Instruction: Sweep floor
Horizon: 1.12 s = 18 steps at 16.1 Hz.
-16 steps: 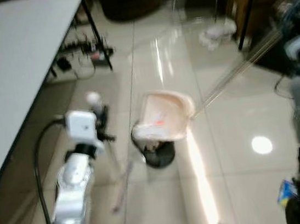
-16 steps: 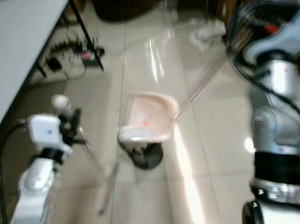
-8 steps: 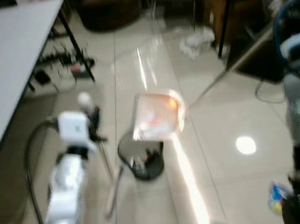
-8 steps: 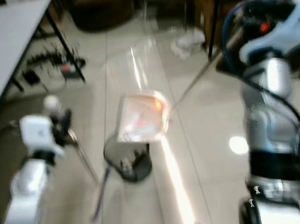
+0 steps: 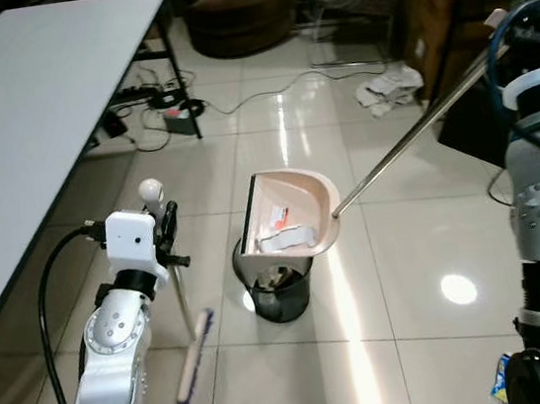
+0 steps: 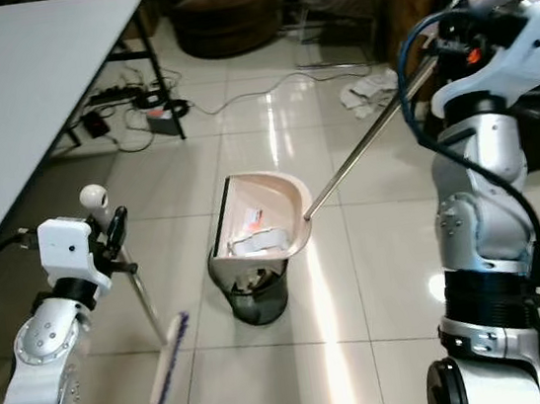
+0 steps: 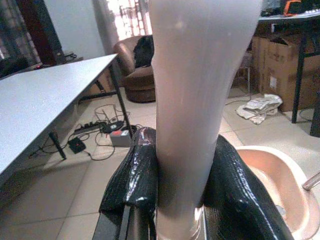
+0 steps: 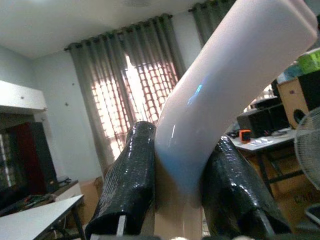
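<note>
Since a second ago the dustpan point(image 5: 292, 214) tips steeper over the black bin point(image 5: 279, 285) mid-frame. Right gripper point(image 8: 180, 192) clamps its handle, left gripper point(image 7: 182, 185) clamps the broom point(image 5: 193, 357). Probably needs holding centred so scraps drop in.

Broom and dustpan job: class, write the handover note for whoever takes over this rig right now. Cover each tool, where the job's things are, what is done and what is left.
Left tool: shut on the broom handle, brush head low over the floor, left of the bin.
Right tool: shut on the dustpan's white grip; its long metal handle runs down to the pan.
Dustpan: tilted over the black bin, scraps of paper in it.
Done: litter collected in the pan and brought over the bin.
Left: finish tipping it in; crumpled paper lies on the tiles farther off, near the dark furniture.
</note>
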Tool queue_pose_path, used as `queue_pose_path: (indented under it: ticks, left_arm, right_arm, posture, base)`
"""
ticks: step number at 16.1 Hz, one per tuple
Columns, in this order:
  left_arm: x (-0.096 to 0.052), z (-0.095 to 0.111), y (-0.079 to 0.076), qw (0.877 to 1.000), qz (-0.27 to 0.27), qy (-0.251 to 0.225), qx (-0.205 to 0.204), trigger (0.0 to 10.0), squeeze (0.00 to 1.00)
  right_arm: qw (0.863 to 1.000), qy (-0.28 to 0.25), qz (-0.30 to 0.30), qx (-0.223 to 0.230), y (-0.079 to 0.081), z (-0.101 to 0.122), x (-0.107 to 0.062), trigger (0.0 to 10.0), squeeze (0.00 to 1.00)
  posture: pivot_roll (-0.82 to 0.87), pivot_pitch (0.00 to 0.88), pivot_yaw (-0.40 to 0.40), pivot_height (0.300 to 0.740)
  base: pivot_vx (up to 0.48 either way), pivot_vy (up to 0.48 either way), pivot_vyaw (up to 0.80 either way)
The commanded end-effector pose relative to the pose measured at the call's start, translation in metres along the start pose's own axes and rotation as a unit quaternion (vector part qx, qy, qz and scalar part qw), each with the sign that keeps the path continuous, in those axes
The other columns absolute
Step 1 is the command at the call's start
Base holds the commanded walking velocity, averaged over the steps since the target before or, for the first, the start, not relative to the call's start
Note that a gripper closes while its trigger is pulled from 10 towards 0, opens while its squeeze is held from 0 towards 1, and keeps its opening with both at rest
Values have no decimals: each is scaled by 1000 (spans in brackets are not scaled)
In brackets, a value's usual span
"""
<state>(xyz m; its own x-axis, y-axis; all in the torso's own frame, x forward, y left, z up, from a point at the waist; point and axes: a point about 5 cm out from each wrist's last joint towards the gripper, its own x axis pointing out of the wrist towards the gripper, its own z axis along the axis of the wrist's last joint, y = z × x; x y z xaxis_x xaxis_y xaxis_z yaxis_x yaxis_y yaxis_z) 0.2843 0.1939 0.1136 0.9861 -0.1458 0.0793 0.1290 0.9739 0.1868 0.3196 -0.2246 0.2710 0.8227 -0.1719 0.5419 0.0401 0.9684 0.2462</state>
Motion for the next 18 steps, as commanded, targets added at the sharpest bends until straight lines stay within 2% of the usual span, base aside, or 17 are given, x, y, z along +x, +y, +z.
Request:
queue_pose_path:
  ticks: [1,4,9,12,14,15,17,18]
  left_arm:
    - [1,9,0,1000,-1,-18,8,10000,0]
    - [-2,9,-2,1000,-8,-15,13,10000,0]
    - [-10,10,4,1000,-9,-6,24,10000,0]
    - [-16,11,5,999,-11,0,30,10000,0]
    - [-18,13,6,999,-11,2,32,10000,0]
    - [-18,13,6,999,-11,2,32,10000,0]
    - [-17,13,4,999,-11,4,30,10000,0]
    - [-17,13,2,1000,-12,4,28,10000,0]
  right_arm:
    - [999,-32,8,-1,3,9,4,10000,0]
    - [999,-43,32,-8,11,2,4,10000,0]
    - [993,-64,88,-48,28,-17,13,10000,0]
    - [987,-70,128,-66,38,-29,12,10000,0]
    - [974,-79,198,-80,65,-40,9,10000,0]
    - [970,-78,213,-82,71,-42,8,10000,0]
    - [949,-85,290,-93,100,-51,-3,10000,0]
    - [940,-87,317,-92,110,-55,-9,10000,0]
  posture:
    - [29,72,67,740]
    - [51,94,71,740]
    - [90,137,73,740]
    - [117,155,80,740]
    - [112,162,82,740]
    - [109,162,83,740]
    - [107,163,81,740]
    - [107,161,78,740]
  base:
    - [0,0,0]
    - [0,0,0]
    - [0,0,0]
    - [0,0,0]
    - [0,0,0]
    - [0,0,0]
    - [0,0,0]
    - [0,0,0]
